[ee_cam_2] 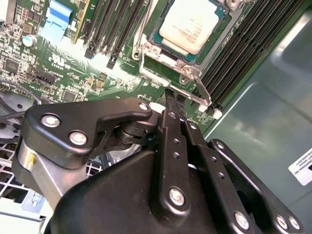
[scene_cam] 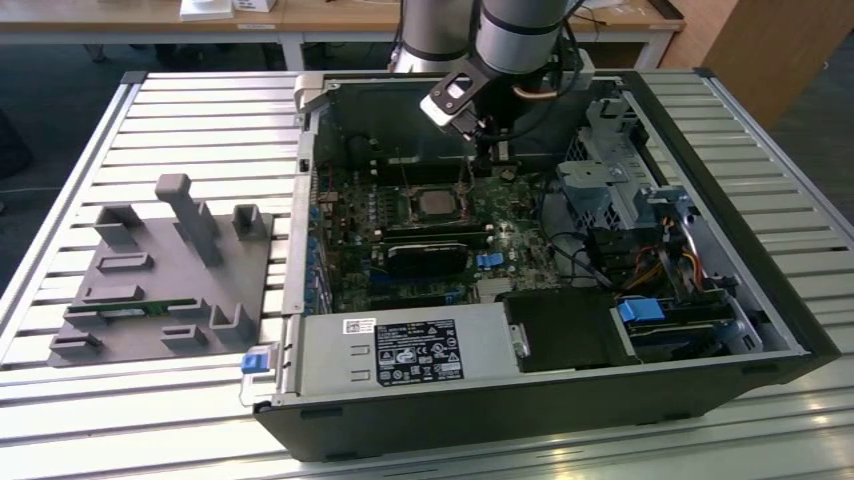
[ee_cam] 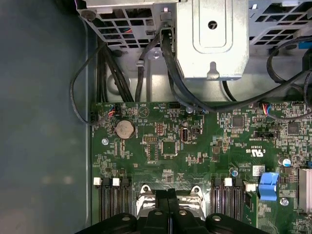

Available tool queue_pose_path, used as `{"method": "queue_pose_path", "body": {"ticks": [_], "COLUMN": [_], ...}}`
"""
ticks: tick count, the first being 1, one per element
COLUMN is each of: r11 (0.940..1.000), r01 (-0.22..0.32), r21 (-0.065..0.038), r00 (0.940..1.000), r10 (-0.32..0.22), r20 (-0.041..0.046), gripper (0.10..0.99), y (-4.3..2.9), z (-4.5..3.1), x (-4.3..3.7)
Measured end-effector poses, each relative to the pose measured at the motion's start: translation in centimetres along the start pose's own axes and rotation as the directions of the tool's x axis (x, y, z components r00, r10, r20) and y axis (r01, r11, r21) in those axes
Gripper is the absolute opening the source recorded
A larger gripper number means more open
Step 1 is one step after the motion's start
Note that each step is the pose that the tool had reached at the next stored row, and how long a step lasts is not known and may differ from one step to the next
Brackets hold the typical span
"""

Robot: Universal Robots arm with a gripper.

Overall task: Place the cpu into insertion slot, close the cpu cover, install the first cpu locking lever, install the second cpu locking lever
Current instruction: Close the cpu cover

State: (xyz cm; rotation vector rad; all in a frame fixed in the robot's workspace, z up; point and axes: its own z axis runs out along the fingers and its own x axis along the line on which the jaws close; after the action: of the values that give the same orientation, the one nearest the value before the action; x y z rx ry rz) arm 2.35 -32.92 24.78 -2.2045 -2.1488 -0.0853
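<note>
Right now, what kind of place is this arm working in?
Probably a lab or workshop: an open computer case lies on a slatted metal table beside a grey fixture block.

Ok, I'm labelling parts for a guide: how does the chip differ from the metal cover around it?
The chip is a solid pale square; the cover is an open metal frame with a window. The cover is larger and borders the chip, which shows through its window. Both are square, silvery and lie flat on the green board.
</note>
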Motion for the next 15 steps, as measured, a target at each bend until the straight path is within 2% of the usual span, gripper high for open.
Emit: {"method": "queue_pose_path", "body": {"ticks": [15], "r11": [1.0000], "r01": [0.000], "r21": [0.000], "r00": [1.0000], "r10": [0.000], "r20": [0.0001], "gripper": [0.106], "y": [-1.36], "z": [0.02], "x": [-0.03]}}
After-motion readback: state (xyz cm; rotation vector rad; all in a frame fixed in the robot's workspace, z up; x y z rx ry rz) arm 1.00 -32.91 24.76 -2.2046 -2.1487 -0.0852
